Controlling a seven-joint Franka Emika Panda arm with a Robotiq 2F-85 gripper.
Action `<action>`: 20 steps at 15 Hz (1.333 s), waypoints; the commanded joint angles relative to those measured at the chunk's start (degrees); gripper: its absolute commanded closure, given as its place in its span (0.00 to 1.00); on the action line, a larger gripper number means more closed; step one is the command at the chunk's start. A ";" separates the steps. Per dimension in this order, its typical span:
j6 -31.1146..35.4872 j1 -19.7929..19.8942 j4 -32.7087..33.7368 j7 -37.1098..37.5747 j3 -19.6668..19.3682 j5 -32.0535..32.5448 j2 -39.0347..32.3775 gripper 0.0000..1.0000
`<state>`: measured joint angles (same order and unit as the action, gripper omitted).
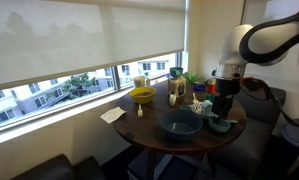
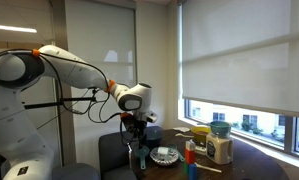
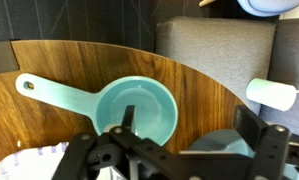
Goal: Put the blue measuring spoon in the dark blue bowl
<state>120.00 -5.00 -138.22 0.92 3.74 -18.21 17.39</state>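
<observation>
just beside the dark blue bowl (image 1: 179, 123), in an exterior view: blue measuring spoon (image 1: 219, 125) flat on the table (image 1: 144, 120), gripper (image 1: 225, 100) directly above. in an exterior view, gripper (image 2: 139, 135) low, spoon too small to make out. in the wrist view, jaws apart across the blue measuring spoon (image 3: 137, 108); best to drop straight, pinch one cup wall, lift level.

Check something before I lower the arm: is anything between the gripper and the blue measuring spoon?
Nothing visible does. The gripper hangs just above the measuring spoon, which the wrist view shows lying uncovered on the table, with only air between them. The white object sits off to the side.
</observation>
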 commanded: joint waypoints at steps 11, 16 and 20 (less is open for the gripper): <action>4.25 -1.60 0.99 -6.26 2.41 8.56 -5.39 0.76; 4.00 -1.81 2.56 -5.92 3.10 11.84 -5.09 1.00; -4.11 -1.63 6.32 1.72 3.88 11.33 -2.78 0.99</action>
<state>122.76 -6.27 -135.00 -3.61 6.97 -7.52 13.04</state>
